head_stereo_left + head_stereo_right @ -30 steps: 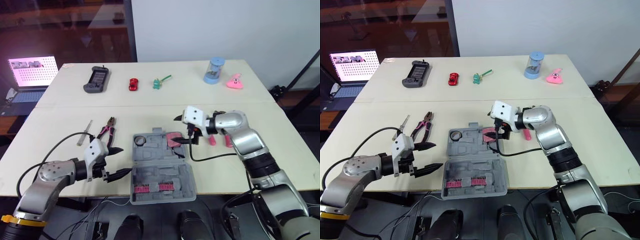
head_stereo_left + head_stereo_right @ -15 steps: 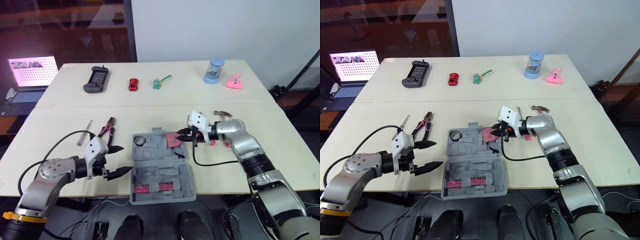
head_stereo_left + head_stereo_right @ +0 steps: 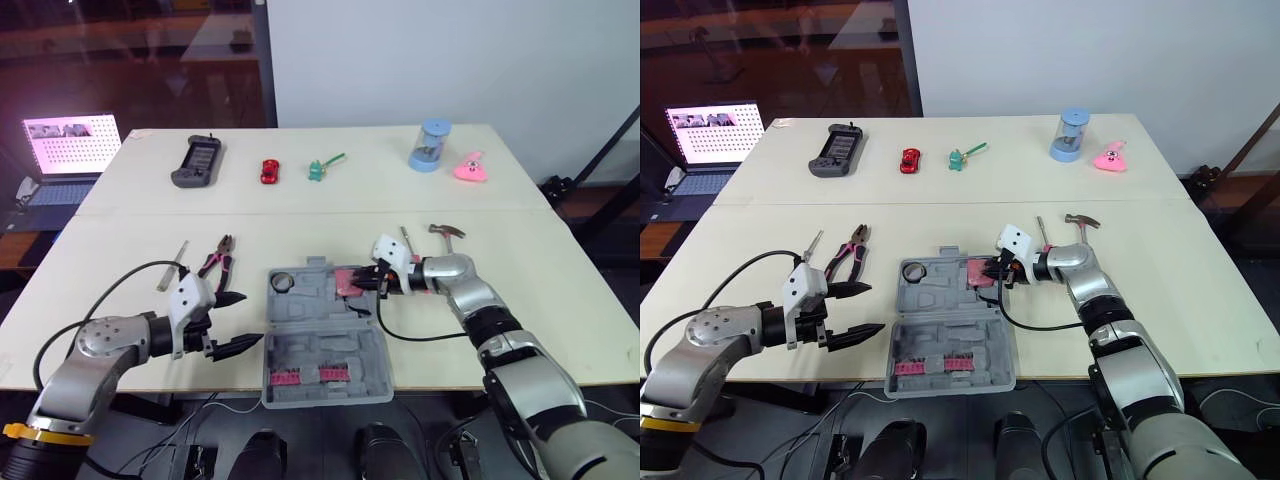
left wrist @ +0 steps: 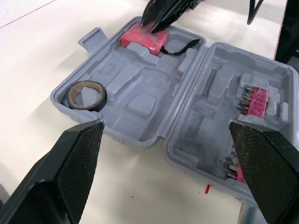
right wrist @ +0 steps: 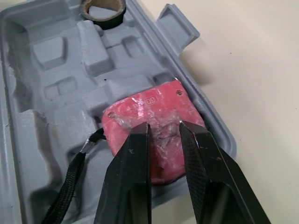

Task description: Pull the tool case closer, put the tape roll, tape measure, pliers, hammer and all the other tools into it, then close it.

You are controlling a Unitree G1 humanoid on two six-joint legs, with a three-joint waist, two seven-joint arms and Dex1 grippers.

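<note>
Looking at your right tool (image 5: 163, 127), it sat barely open, tips touching the tape measure (image 5: 152, 105) in the far right pocket of the open case (image 3: 322, 346). The tape roll (image 4: 87, 94) was in there too. Your left tool (image 3: 251, 320) hung wide open beside the case. Pliers (image 3: 215, 258) and hammer (image 3: 446, 232) lay on the surface (image 3: 300, 220).

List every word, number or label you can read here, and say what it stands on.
"09": the last of some characters stamped on the flat red plastic tape measure; the ones before them are too faint to read.
Pink-lit laptop screen: a dotted pattern, too small to read.
Nothing else is legible.
</note>
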